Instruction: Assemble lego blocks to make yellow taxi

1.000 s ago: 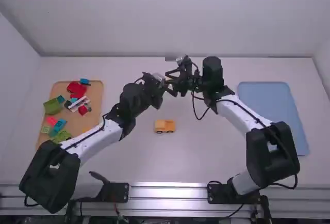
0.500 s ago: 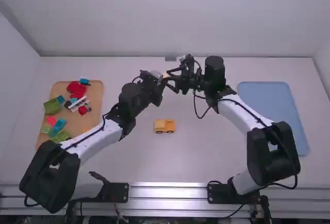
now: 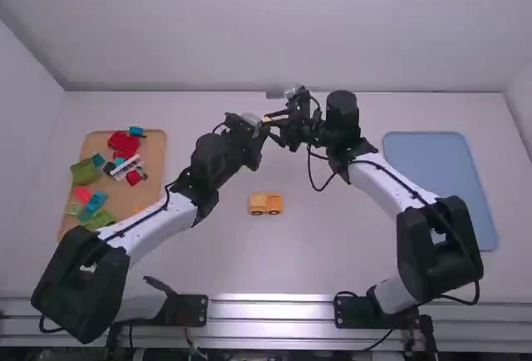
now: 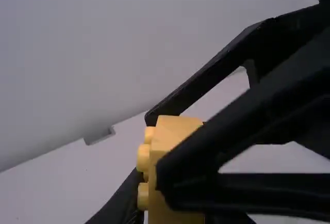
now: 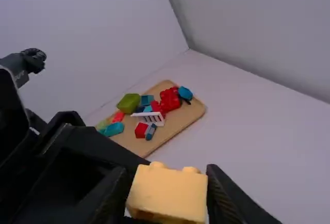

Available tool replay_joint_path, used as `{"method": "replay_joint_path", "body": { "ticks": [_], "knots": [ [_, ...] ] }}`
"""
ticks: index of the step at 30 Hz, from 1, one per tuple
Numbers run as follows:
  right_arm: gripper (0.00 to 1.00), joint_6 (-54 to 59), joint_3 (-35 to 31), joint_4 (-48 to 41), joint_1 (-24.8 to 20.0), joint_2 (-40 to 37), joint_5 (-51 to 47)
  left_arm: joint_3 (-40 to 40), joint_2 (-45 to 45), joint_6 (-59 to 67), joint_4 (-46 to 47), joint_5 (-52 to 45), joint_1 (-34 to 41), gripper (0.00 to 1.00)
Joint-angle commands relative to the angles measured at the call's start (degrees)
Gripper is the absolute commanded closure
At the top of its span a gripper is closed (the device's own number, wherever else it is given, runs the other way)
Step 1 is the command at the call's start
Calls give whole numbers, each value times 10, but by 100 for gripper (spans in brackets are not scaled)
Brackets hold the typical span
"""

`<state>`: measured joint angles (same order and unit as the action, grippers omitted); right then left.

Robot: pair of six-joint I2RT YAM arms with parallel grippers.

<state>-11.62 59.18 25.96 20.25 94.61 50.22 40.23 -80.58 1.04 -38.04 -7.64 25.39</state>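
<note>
In the high view my left gripper (image 3: 259, 131) and right gripper (image 3: 273, 125) meet tip to tip above the table behind a yellow vehicle-shaped piece (image 3: 266, 203) with dark wheels. Between them is a small yellow brick (image 4: 164, 211). The left wrist view has my left gripper (image 4: 172, 214) shut on this brick, its studs facing one finger, while the right gripper's fingers cross it from the side. In the right wrist view, my right gripper (image 5: 167, 201) is closing on the same yellow brick (image 5: 167, 192), studs upward. The brick hides part of the left gripper's fingertips there.
At the left lies a tan tray (image 3: 158, 138) with several red, green, blue and white pieces (image 3: 123, 140). A blue tray (image 3: 440, 186) lies at the right. The back wall rises behind the table's far edge.
The right gripper has partly closed. The yellow brick came into sight between the grippers in the high view. The left arm has stayed almost still.
</note>
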Motion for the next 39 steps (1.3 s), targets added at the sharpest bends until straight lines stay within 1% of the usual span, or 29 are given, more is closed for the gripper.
{"method": "replay_joint_path", "body": {
  "ticks": [1,2,3,4,5,6,8,10,13,15,17,19,23,26,28,33,37,39],
  "knots": [
    [66,1,-8,-6,19,3,37,16,-3,-9,-15,-9,7,81],
    [66,1,-8,-6,19,3,37,16,-3,-8,-15,-9,7,76],
    [66,1,-8,-6,18,3,37,16,-3,-9,-17,-9,6,67],
    [66,1,-8,-6,18,3,37,16,-3,-11,-17,-9,6,64],
    [66,5,-8,-6,18,3,38,16,-3,-19,-17,-9,3,35],
    [66,12,-8,-6,18,3,40,16,-3,-31,-16,-9,1,1],
    [65,15,-8,-6,15,2,40,16,-3,-37,-12,-8,1,1],
    [66,30,-6,-5,2,1,72,16,-2,-52,-3,-14,2,1],
    [66,42,2,-5,-20,1,131,16,14,-57,21,-81,-15,1],
    [66,66,14,-9,-40,1,198,16,29,-58,26,-203,-55,1],
    [65,80,20,-11,-49,1,225,18,29,-64,18,-288,-84,1],
    [66,97,26,-11,-58,1,256,24,27,-84,16,-412,-128,1],
    [66,122,28,-10,-60,1,294,37,5,-75,10,-576,-170,1],
    [66,134,28,-10,-54,1,323,47,-9,-66,12,-622,-176,1],
    [67,134,28,-8,-50,1,336,49,-13,-59,12,-630,-174,1],
    [75,134,28,-9,-49,1,338,52,-20,-51,13,-642,-172,1],
    [75,134,28,-9,-49,1,337,52,-20,-40,-7,-701,-172,1],
    [75,134,28,-10,-53,1,335,52,-20,-42,-22,-712,-172,1]
  ]
}}
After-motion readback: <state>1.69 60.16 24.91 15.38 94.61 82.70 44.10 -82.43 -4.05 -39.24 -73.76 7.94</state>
